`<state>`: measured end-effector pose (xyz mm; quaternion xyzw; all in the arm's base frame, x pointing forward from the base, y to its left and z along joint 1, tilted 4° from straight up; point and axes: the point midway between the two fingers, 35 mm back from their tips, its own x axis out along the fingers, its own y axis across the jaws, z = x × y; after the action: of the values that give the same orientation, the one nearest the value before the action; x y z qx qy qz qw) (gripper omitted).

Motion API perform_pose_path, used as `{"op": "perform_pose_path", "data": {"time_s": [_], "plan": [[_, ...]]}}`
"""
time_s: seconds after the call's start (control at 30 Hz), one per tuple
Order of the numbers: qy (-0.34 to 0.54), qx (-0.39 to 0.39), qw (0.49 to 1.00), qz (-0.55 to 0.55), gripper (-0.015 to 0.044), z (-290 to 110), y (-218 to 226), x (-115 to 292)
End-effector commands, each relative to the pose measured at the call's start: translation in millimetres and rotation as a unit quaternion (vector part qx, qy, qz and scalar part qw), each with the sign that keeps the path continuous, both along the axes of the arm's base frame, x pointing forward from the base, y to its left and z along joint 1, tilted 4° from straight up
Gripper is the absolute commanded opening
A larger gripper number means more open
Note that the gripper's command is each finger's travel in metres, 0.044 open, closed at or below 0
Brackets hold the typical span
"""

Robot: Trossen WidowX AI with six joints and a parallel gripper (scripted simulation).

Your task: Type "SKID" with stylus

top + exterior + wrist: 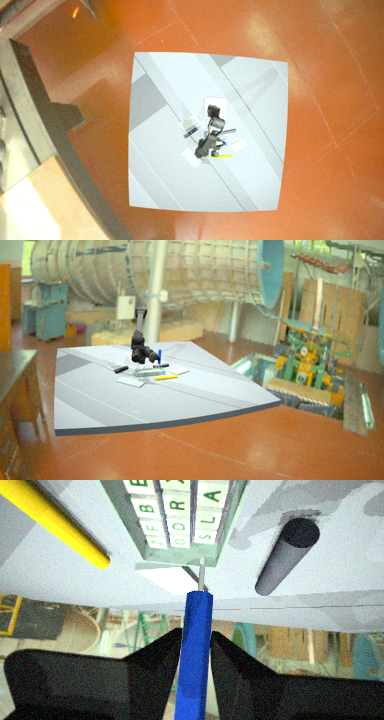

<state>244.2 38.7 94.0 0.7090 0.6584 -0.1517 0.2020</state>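
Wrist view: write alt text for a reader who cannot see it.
The tool grips a blue stylus whose thin pale tip points toward the near edge of a keyboard, by the S key. A yellow pen lies to the left and a dark cylinder to the right.
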Motion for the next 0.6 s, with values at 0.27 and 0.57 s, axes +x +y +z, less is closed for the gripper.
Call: {"op": "perform_pose_path", "data": {"time_s": [0.27,0.57], "plan": [[0.003,0.002,1.000,-0.002,0.0081,-7.0,0.8,-0.3],[0.003,0.002,1.000,-0.002,0.0081,-10.7,0.8,0.0]]}}
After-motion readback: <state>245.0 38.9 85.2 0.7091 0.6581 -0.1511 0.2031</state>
